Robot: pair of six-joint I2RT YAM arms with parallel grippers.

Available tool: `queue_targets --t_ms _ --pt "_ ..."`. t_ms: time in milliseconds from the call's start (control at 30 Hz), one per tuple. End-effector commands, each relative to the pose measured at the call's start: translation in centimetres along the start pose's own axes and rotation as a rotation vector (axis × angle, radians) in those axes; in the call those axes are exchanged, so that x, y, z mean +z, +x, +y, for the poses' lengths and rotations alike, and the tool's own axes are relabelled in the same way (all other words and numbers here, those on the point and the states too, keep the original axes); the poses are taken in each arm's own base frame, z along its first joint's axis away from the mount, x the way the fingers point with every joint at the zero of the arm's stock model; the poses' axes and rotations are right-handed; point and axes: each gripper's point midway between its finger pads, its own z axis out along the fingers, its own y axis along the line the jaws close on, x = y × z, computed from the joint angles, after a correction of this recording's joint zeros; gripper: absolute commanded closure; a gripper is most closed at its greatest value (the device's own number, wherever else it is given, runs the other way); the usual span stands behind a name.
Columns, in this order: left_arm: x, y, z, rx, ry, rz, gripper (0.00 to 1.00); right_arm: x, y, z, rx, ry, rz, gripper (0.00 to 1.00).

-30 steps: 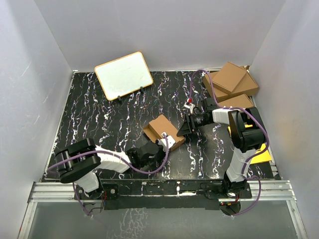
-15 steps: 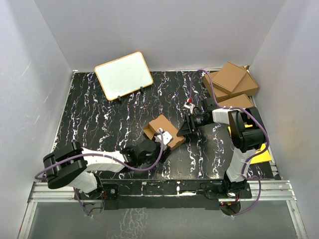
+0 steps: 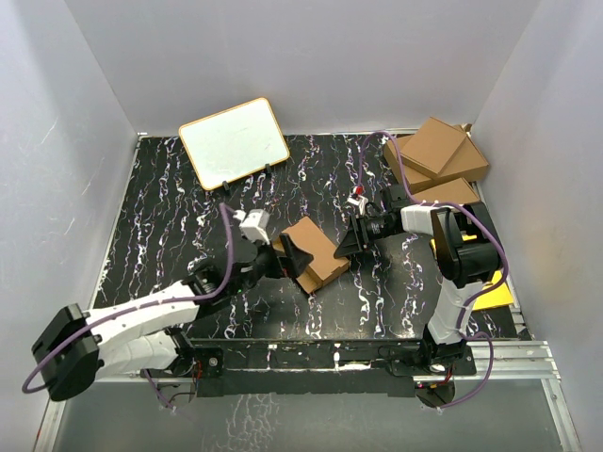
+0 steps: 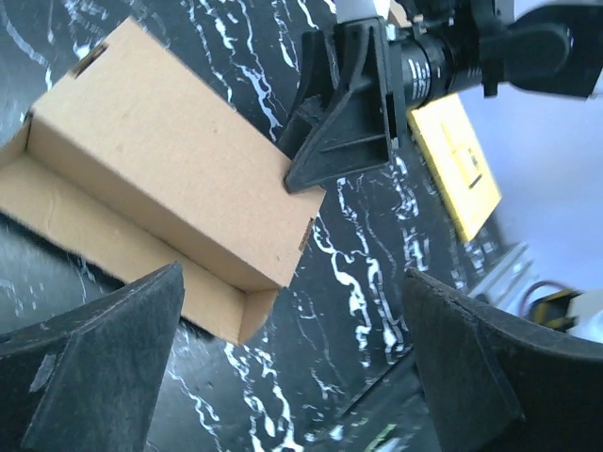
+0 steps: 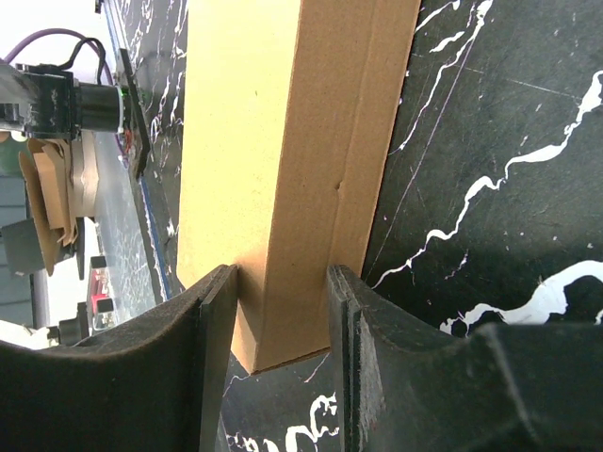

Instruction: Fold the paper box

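Observation:
The paper box point(image 3: 317, 252) is a small brown cardboard carton lying in the middle of the black marbled table, with one long flap open at its side point(image 4: 85, 235). My right gripper point(image 3: 347, 247) is shut on the box's right end, and both fingers press the cardboard point(image 5: 283, 188) in the right wrist view. My left gripper point(image 3: 298, 256) stands wide open at the box's left side. In the left wrist view the box's corner point(image 4: 247, 315) lies between its spread fingers point(image 4: 94, 367) with nothing gripped.
A white board with a wooden frame point(image 3: 234, 141) leans at the back left. Three larger brown cartons point(image 3: 435, 155) are stacked at the back right. A yellow sheet point(image 3: 496, 294) lies by the right arm's base. White walls close in the table on three sides.
My left gripper has gone from shut to wide open and has swung from the box's near edge round to its left side. The right gripper has kept its hold.

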Motion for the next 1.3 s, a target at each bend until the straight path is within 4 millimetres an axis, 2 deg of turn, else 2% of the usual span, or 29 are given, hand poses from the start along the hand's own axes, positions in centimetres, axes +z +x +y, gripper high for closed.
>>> queue_targets --t_ms 0,200,433,633,733,1033,1267 --pt "-1.7 0.9 2.1 -0.364 -0.073 -0.024 0.03 0.4 0.0 -1.4 -0.037 0.054 0.018 0.55" --pt "-1.8 0.5 4.9 -0.520 -0.093 -0.091 0.03 0.4 0.0 -1.4 -0.040 0.050 0.017 0.55" --pt "0.5 0.0 8.6 -0.593 -0.159 -0.090 0.03 0.5 0.0 -1.3 -0.043 0.047 0.020 0.55" --pt "2.8 -1.1 11.0 -0.629 -0.146 -0.092 0.03 0.6 0.0 -1.3 -0.043 0.045 0.024 0.55" --pt "3.8 -1.6 11.5 -0.620 -0.143 -0.092 0.03 0.6 0.0 -1.3 -0.043 0.044 0.025 0.55" --pt "5.9 -1.1 12.7 -0.656 -0.140 -0.070 0.08 0.8 0.2 -1.4 -0.042 0.042 0.032 0.55" --pt "6.6 -0.8 12.9 -0.647 -0.150 -0.051 0.19 1.0 0.2 -1.3 -0.044 0.039 0.037 0.55"
